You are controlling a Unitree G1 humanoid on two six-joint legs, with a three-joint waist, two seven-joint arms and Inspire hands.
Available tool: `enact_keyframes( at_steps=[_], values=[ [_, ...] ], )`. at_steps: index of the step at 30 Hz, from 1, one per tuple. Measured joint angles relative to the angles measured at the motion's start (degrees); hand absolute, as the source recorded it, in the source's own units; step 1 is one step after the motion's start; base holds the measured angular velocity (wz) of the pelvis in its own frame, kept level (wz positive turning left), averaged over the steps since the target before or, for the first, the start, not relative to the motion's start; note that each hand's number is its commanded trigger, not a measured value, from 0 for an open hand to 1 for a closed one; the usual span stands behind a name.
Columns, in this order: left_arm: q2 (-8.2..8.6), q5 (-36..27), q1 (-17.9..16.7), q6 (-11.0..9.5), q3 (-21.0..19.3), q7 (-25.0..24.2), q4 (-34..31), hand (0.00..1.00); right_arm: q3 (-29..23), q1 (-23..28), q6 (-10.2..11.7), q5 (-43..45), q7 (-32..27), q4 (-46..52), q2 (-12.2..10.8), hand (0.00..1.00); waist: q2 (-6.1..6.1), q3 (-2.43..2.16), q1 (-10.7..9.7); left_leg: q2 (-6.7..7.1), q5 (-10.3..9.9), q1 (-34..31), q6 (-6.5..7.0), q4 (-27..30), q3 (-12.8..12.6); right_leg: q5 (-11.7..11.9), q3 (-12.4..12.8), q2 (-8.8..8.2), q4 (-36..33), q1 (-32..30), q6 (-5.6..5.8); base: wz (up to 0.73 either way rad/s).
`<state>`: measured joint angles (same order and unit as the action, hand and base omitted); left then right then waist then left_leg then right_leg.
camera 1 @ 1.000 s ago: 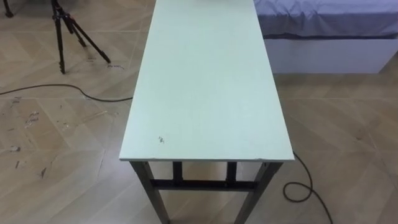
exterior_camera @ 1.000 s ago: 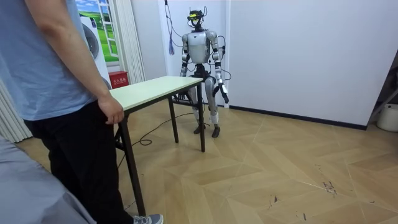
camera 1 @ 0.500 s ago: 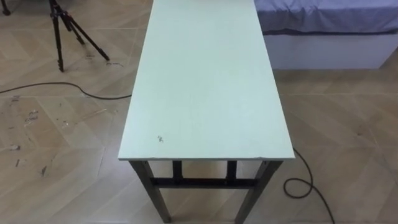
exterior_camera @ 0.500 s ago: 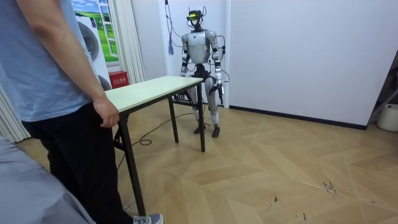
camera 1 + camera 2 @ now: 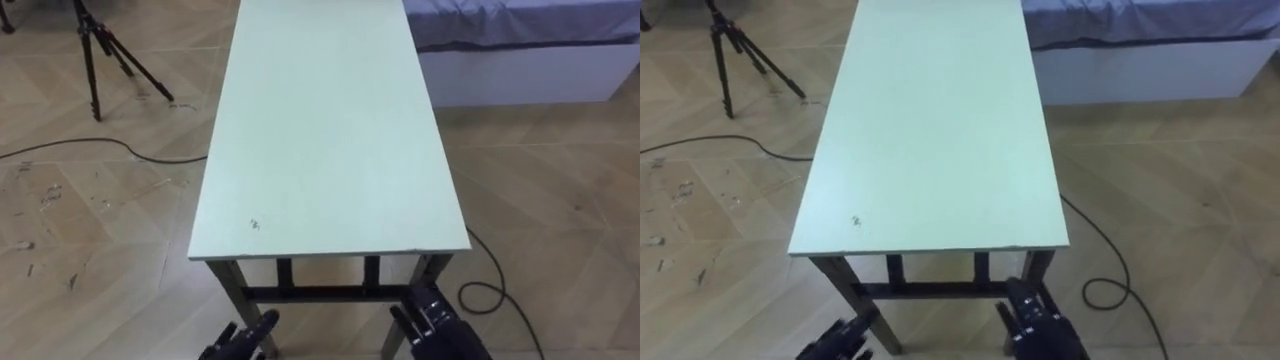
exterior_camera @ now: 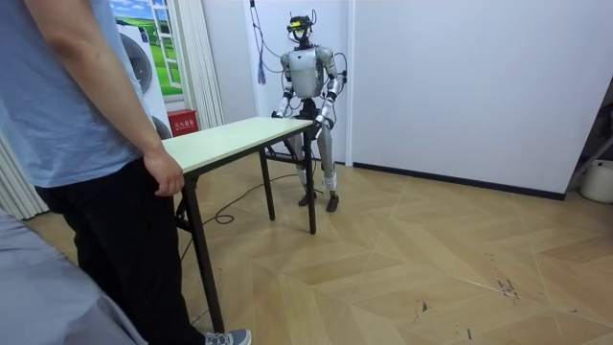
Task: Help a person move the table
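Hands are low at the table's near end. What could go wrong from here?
1. Left hand and right hand hang open below the table edge, gripping nothing; if the person lifts first, it may tilt.
2. The cable looped by the near right leg could snag a step.
3. Tripod and bed flank the path.
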<state>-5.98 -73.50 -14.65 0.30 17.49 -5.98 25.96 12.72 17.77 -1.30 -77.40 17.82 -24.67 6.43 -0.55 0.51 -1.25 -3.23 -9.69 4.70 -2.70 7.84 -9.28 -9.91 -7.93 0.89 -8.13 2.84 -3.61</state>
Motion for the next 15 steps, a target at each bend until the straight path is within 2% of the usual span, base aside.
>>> enact_keyframes(
  at_steps=[4,6,9,15],
  values=[
    [-0.17,-1.4,1.2,0.1,2.3,-1.2,-5.9,0.00,3.9,-2.1,0.1,-3.6,0.3,4.3,0.8,0.00,0.22,0.17,0.1,-0.04,0.0,0.9,0.00,-0.1,-0.2,0.0,0.8,0.07,-0.6,0.1,0.00,-0.11],
    [-0.83,-2.7,1.2,0.3,3.2,-1.2,-9.7,0.00,4.8,-3.0,0.1,-3.8,0.3,7.8,0.9,0.00,0.35,0.25,0.0,-0.03,0.0,0.9,0.00,-0.1,-0.3,0.0,1.2,0.09,-0.6,0.1,0.00,-0.03],
    [-1.39,-3.1,1.5,0.6,3.1,-1.2,-14.4,0.00,6.0,-4.1,0.0,-3.8,-0.5,8.9,0.7,0.00,0.56,0.38,0.0,-0.02,0.0,0.9,0.00,-0.1,-0.3,0.0,1.0,0.10,-0.6,0.1,0.00,0.00],
    [-2.83,-2.3,2.1,0.8,2.9,-1.1,-14.3,0.00,6.5,-5.4,0.0,-3.0,-1.9,8.9,1.3,0.00,0.55,0.47,0.1,-0.03,0.0,0.8,0.00,-0.1,0.1,0.0,0.7,0.12,-0.6,0.0,0.00,0.01]
  ],
)
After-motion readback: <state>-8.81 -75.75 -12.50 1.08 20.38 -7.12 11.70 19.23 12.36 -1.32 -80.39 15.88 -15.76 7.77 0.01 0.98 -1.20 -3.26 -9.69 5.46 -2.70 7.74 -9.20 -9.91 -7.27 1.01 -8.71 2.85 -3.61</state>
